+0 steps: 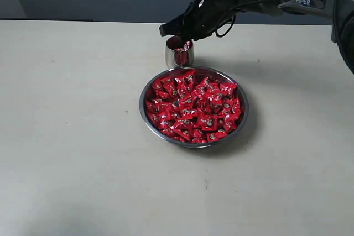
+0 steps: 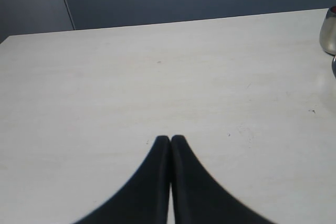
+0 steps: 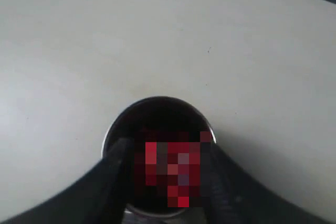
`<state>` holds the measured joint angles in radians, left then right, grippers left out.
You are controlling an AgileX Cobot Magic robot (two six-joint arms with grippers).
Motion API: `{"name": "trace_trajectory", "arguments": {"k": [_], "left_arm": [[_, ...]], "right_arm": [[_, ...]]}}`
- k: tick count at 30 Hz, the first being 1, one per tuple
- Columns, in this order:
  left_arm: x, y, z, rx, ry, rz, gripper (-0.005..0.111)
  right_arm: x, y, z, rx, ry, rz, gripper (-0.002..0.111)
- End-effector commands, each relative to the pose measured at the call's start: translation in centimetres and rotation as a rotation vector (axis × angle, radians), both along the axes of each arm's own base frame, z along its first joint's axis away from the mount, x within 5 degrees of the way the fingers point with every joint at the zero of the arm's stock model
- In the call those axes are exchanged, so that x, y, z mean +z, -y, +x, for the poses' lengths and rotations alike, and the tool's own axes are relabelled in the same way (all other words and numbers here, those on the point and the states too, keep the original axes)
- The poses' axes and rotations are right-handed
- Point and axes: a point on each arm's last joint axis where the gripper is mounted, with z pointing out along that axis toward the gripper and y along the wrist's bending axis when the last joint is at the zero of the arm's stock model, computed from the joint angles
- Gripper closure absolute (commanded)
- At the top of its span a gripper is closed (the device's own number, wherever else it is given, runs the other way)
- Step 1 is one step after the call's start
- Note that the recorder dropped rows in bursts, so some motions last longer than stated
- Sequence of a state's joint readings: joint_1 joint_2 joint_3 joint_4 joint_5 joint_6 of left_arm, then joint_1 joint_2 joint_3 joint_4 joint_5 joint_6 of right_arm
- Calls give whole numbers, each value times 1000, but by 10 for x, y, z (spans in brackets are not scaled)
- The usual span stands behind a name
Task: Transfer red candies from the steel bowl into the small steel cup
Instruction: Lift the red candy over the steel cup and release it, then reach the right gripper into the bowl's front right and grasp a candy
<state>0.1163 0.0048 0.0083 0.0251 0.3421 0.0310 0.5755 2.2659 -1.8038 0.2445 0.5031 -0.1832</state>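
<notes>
My left gripper hangs over the bare table, fingers pressed together, holding nothing. The cup stands just beyond the bowl, close to its far rim. Candies heap the bowl, and red wrapping shows in the cup's mouth. My right gripper hovers right above the cup, jaws spread to either side of its opening, gripping nothing.

Pixelated blur inside small steel cup
</notes>
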Motion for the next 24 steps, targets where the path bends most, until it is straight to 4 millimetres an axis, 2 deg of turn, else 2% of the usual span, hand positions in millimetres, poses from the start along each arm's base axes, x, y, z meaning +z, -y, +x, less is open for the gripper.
{"name": "trace_trajectory", "arguments": {"k": [1,7,11,14,19,24], "left_arm": [[4,0,0,-8,18,2,106],[4,0,0,-8,18,2,106],[4,0,0,-8,18,2,106],[4,0,0,-8,18,2,106],[4,0,0,-8,18,2,106],[4,0,0,-8,18,2,106]], "right_arm": [[9,2,3,-3,29,11,53],[41,7,-9,14,1,18,59],[64,13,-24,44,-62,-9,60],[74,18,-34,67,-117,-38,60],[82,28,-51,77,-163,-62,60],[77,43,-74,64,-182,-75,60]]}}
